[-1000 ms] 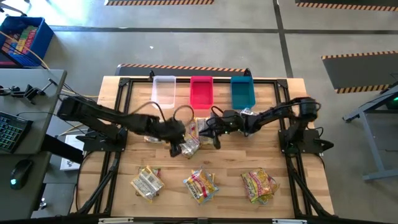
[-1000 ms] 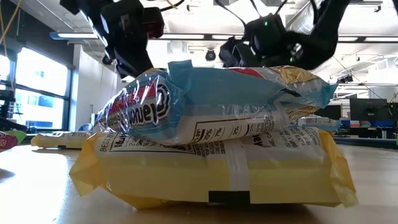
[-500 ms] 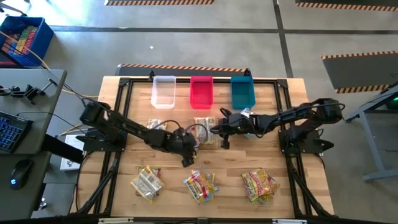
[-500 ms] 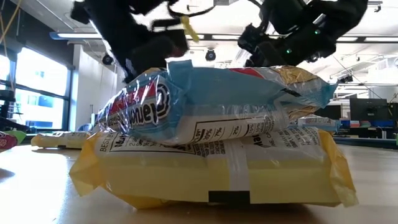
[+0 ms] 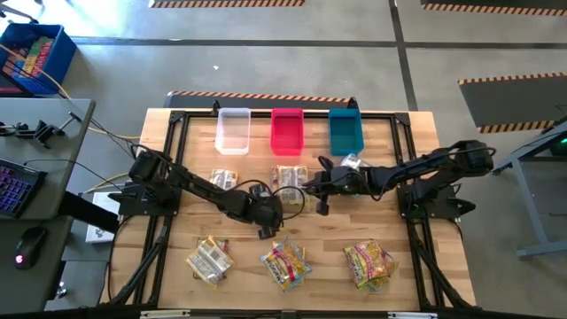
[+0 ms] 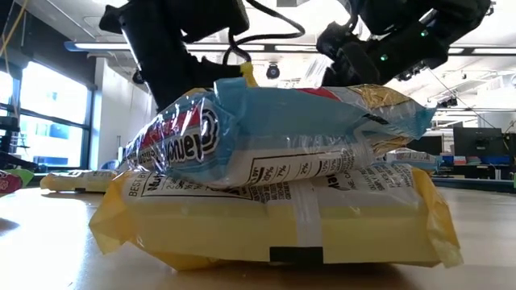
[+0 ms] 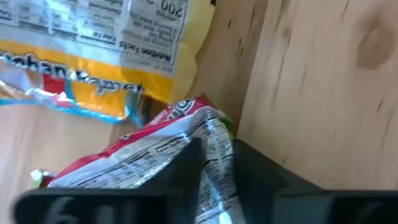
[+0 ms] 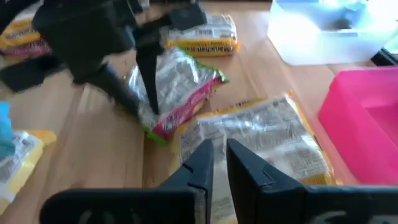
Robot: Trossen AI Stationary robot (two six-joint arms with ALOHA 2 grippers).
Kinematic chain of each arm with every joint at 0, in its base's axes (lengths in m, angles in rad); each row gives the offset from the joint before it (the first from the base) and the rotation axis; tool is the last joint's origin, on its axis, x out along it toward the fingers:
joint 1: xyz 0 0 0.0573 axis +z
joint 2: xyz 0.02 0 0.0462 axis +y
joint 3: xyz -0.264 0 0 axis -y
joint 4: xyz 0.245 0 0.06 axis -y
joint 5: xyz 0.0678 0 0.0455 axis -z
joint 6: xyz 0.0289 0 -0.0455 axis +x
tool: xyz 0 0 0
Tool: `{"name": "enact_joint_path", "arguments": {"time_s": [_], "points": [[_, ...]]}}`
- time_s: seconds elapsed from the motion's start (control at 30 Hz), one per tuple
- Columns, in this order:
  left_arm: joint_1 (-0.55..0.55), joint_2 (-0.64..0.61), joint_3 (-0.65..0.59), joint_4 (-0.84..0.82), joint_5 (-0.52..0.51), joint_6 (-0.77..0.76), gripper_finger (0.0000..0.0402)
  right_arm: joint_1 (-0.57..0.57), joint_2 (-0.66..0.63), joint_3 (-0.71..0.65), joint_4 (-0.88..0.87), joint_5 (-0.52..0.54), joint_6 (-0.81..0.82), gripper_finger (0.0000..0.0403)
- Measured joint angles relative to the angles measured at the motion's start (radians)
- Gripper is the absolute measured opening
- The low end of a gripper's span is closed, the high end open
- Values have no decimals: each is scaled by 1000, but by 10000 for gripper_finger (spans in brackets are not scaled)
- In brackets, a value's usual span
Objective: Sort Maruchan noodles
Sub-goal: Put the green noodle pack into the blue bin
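The left gripper (image 5: pixel 270 223) sits low over the middle of the desk (image 5: pixel 407 266), closing on a reddish-pink packet (image 7: pixel 155 152) whose crinkled edge runs up between its fingers; a yellow-orange packet (image 8: pixel 261 140) lies flat just beside it (label side down); the right gripper (image 5: pixel 321 197) hovers above that packet, fingers nearly together, holding nothing; three small piles of packets (image 5: pixel 285 263) line the near edge, well apart from the clear, red and teal bins (image 5: pixel 287 131).
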Motion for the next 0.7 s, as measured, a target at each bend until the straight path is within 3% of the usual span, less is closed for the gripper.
{"name": "enact_joint_path", "arguments": {"time_s": [0.1,0.43,0.57,0.7], "points": [[-10,-20,2,-49,18,16,12,0,0,1,6,-8,-1,28],[-28,-177,0,-122,97,42,0,0,15,1,47,-122,-12,32],[-28,-247,0,-116,118,52,0,14,63,2,121,-177,-76,63],[-25,-305,0,-114,119,53,0,36,153,2,268,-225,-137,119]]}}
